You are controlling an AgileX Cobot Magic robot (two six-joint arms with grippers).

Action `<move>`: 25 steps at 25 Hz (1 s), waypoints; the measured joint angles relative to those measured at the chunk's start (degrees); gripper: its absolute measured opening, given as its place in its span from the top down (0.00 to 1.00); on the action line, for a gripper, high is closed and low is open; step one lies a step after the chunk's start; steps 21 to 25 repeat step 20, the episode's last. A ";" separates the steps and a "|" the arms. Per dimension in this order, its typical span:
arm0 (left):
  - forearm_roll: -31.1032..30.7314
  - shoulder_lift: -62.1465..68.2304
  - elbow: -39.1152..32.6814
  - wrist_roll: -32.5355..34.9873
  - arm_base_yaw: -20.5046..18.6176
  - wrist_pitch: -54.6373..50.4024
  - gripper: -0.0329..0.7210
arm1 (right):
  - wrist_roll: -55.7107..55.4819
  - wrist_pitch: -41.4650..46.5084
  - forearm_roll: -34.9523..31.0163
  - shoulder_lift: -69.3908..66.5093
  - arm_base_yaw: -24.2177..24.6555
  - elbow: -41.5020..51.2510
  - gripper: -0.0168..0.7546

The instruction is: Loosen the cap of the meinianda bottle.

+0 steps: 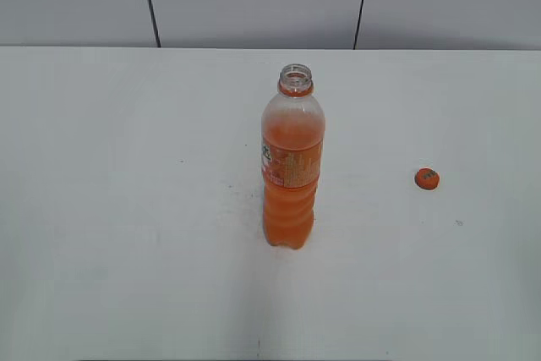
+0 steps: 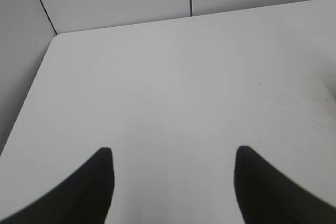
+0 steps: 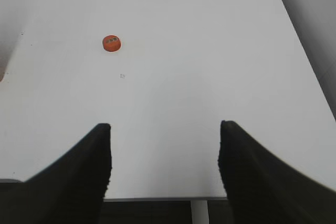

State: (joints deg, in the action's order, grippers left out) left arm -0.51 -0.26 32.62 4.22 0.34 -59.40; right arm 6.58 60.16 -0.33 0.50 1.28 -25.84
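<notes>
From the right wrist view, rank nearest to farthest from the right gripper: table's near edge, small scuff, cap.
1. Table's near edge, right between the fingers of the right gripper.
2. Scuff, ahead, left of centre.
3. Cap, farther ahead-left.

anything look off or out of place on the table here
The cap is off the bottle, lying alone on the table to its right, so the neck stands open. The bottle is upright and nothing has spilled. Both end effectors are open and empty.
</notes>
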 joint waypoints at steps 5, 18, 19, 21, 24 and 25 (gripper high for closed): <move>-0.11 -0.15 0.00 0.00 0.00 0.04 0.36 | -0.06 -1.49 -0.10 0.00 0.00 0.78 0.36; -0.06 -0.22 0.00 0.00 0.00 0.04 0.39 | -0.83 -1.55 -0.17 0.00 0.00 0.80 0.36; -0.06 -0.22 0.00 0.00 0.00 0.04 0.39 | -0.83 -1.55 -0.17 0.00 0.00 0.80 0.36; -0.06 -0.22 0.00 0.00 0.00 0.04 0.39 | -0.83 -1.55 -0.17 0.00 0.00 0.80 0.36; -0.06 -0.22 0.00 0.00 0.00 0.04 0.39 | -0.83 -1.55 -0.17 0.00 0.00 0.80 0.36; -0.06 -0.22 0.00 0.00 0.00 0.04 0.39 | -0.83 -1.55 -0.17 0.00 0.00 0.80 0.36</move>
